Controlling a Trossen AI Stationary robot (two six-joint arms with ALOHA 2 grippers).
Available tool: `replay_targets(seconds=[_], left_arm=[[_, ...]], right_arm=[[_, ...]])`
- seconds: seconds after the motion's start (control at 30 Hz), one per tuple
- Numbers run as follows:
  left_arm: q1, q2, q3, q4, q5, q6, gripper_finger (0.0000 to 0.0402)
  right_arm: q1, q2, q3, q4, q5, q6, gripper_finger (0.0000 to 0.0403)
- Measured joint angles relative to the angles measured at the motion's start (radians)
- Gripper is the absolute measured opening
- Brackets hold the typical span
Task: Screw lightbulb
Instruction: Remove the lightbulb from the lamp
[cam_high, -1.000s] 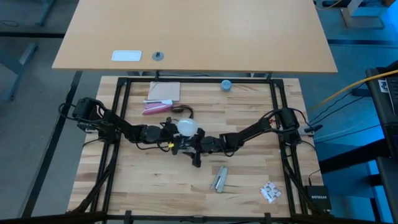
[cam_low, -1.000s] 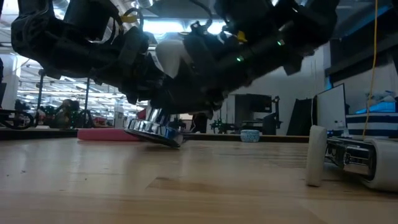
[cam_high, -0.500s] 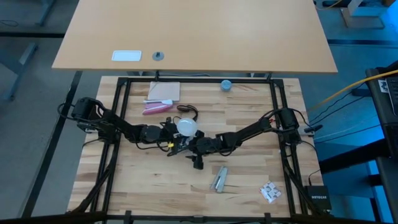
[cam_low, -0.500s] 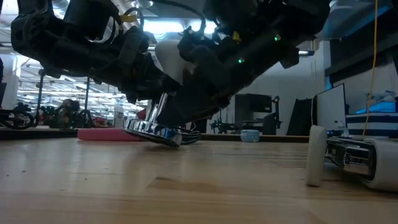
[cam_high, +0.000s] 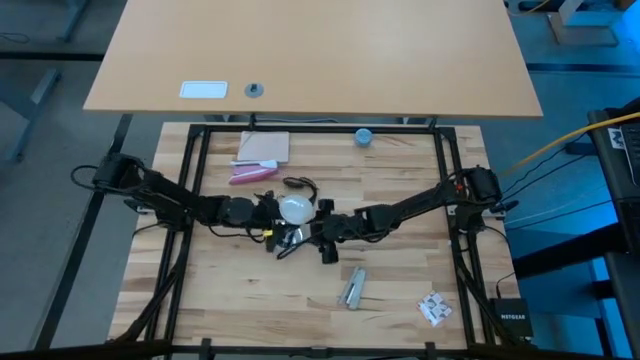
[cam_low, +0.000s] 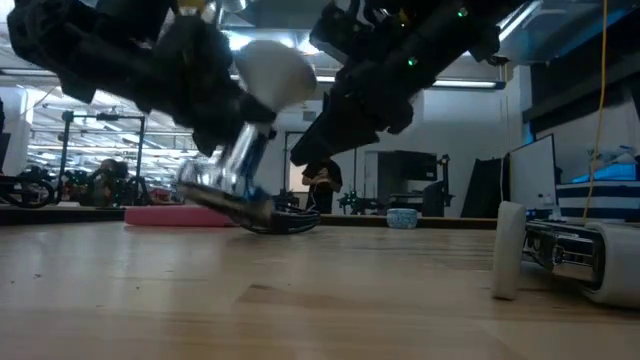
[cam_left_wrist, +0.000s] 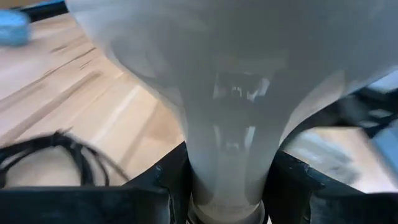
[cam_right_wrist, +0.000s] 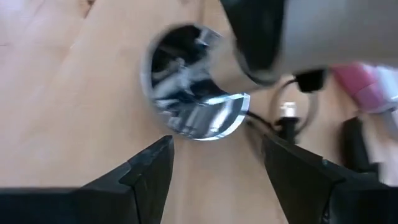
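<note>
The white frosted lightbulb (cam_high: 294, 209) sits at the table's middle; it also shows in the low view (cam_low: 275, 70). Its narrow end runs into a shiny metal socket stem (cam_low: 240, 165) on a round shiny disc base (cam_right_wrist: 196, 99), which is tilted, its lower rim near the table (cam_low: 262, 222). My left gripper (cam_high: 268, 213) comes from the left and is shut on the bulb. My right gripper (cam_high: 318, 232) comes from the right. It is open, with its fingers a short way from the disc base and touching nothing. My left gripper pinches the bulb's pale narrow neck (cam_left_wrist: 227, 177) between its two fingers (cam_left_wrist: 169, 183), one on each side. The fingers come roughly level from the table's left and lie across the neck. The globe is held above the table, tilted, with the socket stem and disc slanting down below it.
A black cord (cam_high: 297, 184) trails from the base toward the far side. A pink object (cam_high: 250, 173) and a paper pad (cam_high: 263, 147) lie far left, a small blue round object (cam_high: 364, 136) at the far edge. A metal tool (cam_high: 352, 286) and a crumpled packet (cam_high: 434, 308) lie near right.
My right gripper has drawn away from the socket and disc base, up and toward the table's right. My left gripper has carried the bulb a little left, and the bulb with stem and disc has tipped more steeply.
</note>
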Motion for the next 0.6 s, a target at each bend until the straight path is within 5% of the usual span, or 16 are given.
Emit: replay_targets(seconds=[0.6], left_arm=[[0.0,-0.172,0.0,0.005,0.215,-0.074,0.0148]], right_arm=[[0.0,-0.002,0.0,0.132,0.06,-0.282,0.0248]])
